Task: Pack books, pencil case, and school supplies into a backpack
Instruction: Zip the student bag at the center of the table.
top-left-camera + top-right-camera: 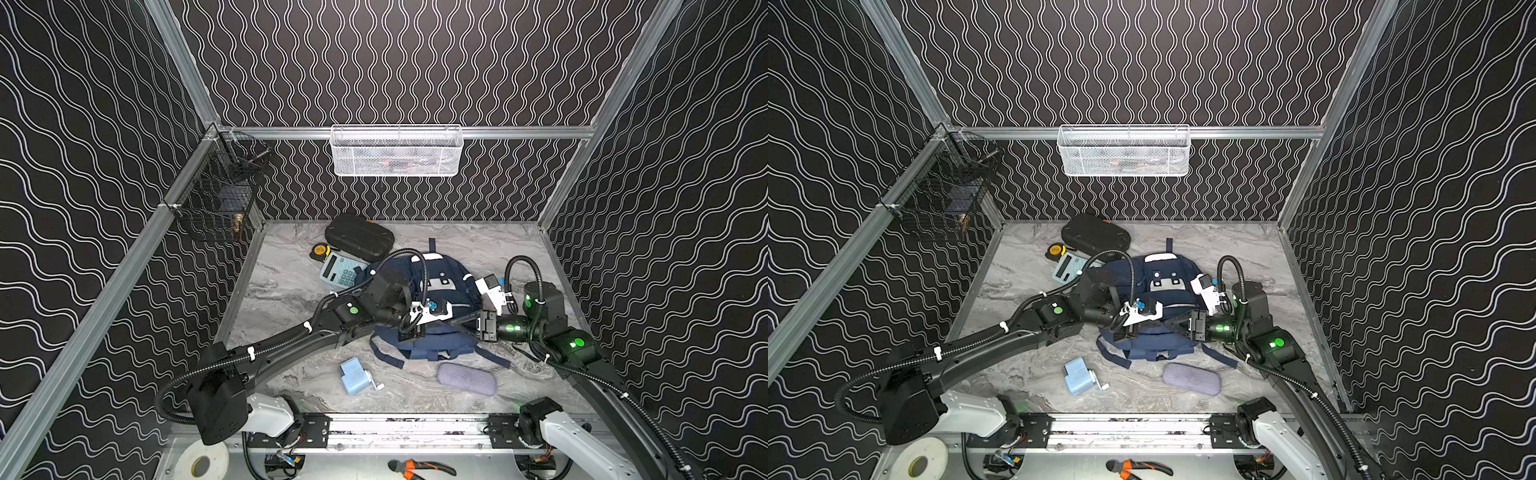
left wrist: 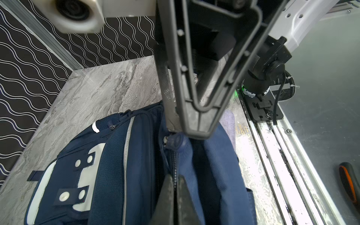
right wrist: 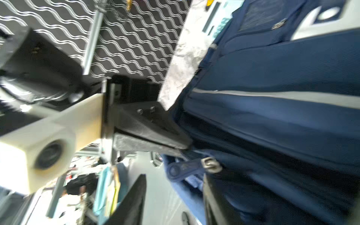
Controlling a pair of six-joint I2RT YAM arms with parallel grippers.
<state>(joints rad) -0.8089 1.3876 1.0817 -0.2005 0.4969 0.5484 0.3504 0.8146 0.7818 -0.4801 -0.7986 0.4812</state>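
Observation:
The navy backpack (image 1: 440,282) (image 1: 1167,286) lies flat mid-table. My left gripper (image 1: 410,330) (image 2: 175,187) is shut on the backpack's zip edge. My right gripper (image 1: 473,322) (image 3: 175,176) faces it from the right, open, its fingers on either side of the blue zip pull (image 3: 187,169) (image 2: 175,141). The grey-lavender pencil case (image 1: 467,379) (image 1: 1191,379) lies in front of the backpack. The light-blue sharpener (image 1: 355,376) sits at the front left. The mint calculator (image 1: 336,272) lies at the back left, partly under the left arm. The books are out of view.
A black ribbed hard case (image 1: 359,237) and a yellow-black tape measure (image 1: 320,250) lie at the back left. A white mesh basket (image 1: 397,151) hangs on the back wall and a black wire basket (image 1: 220,187) on the left wall. Pliers (image 1: 419,467) lie below the front rail.

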